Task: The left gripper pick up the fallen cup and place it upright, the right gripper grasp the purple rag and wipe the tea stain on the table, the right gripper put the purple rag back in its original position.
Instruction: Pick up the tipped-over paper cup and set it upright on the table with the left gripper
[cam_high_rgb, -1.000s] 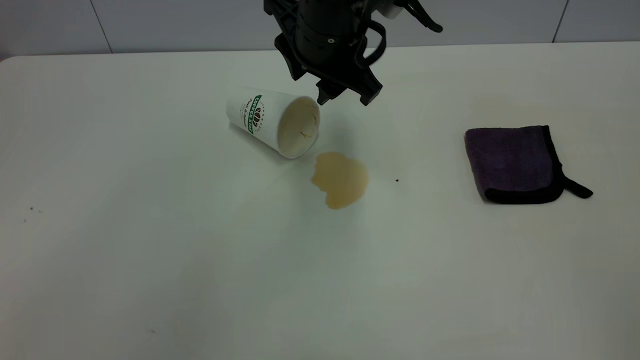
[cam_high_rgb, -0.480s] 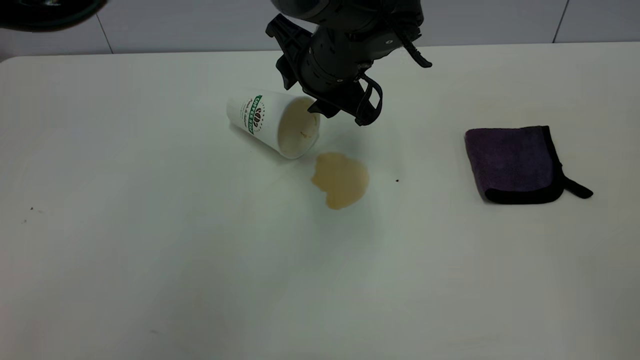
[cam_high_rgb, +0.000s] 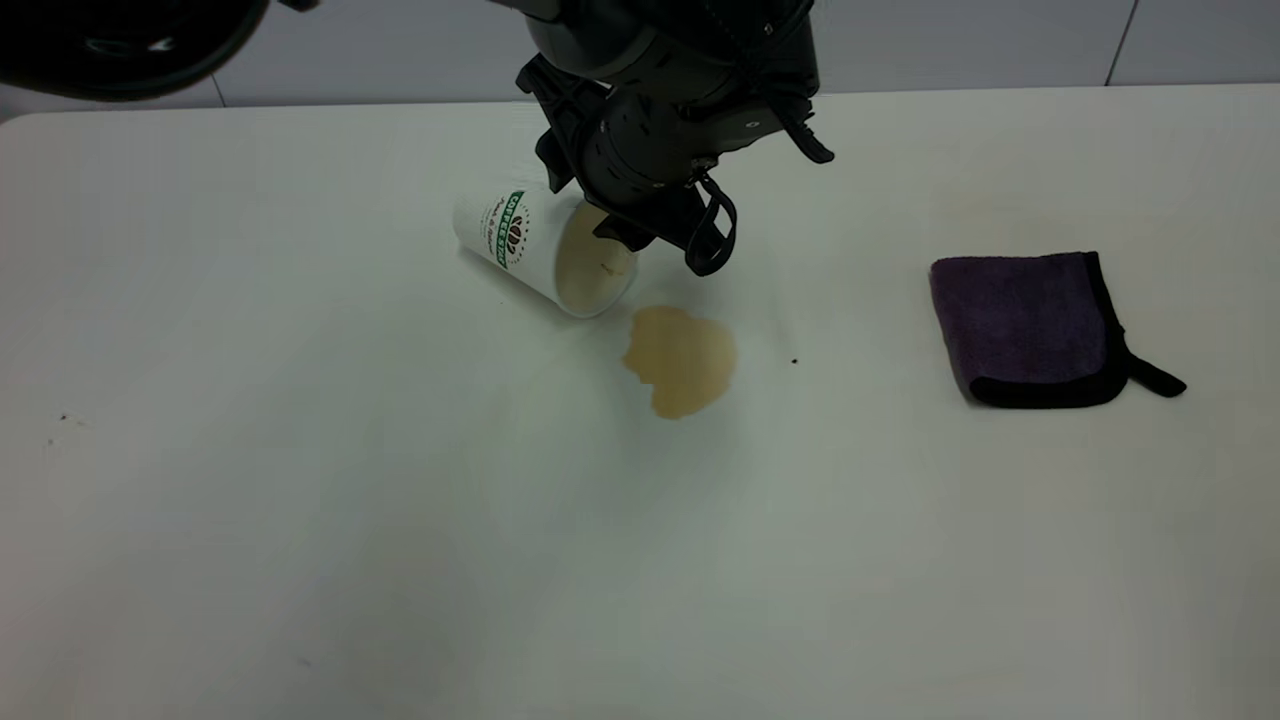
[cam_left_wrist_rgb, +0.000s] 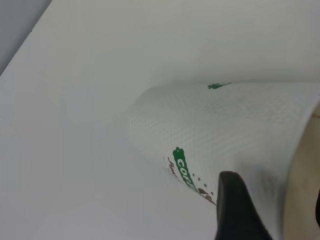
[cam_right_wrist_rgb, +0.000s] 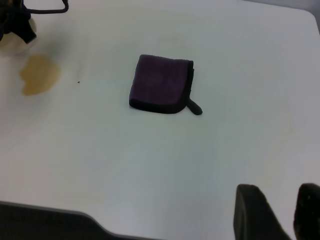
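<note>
The white cup (cam_high_rgb: 520, 240) with green print lies on its side on the table (cam_high_rgb: 300, 500), mouth toward the tea stain (cam_high_rgb: 681, 360). My left gripper (cam_high_rgb: 640, 232) is down at the cup's mouth and open. In the left wrist view one finger (cam_left_wrist_rgb: 240, 210) lies outside the cup (cam_left_wrist_rgb: 220, 130) wall, the other at the picture's edge by the cream inside, so the left gripper (cam_left_wrist_rgb: 280, 215) straddles the rim. The purple rag (cam_high_rgb: 1025, 322) lies folded at the right. My right gripper (cam_right_wrist_rgb: 280, 212) hovers over bare table, well away from the rag (cam_right_wrist_rgb: 160, 85), fingers part open and holding nothing.
A dark blurred shape (cam_high_rgb: 120, 40) fills the top left corner of the exterior view. A grey wall (cam_high_rgb: 1000, 40) runs behind the table's far edge. The right wrist view also shows the tea stain (cam_right_wrist_rgb: 39, 75). Small dark specks (cam_high_rgb: 795, 361) dot the table.
The left gripper has come down and shifted left, from above and beside the cup's mouth to right at its rim. The cup, the stain and the rag have not moved.
</note>
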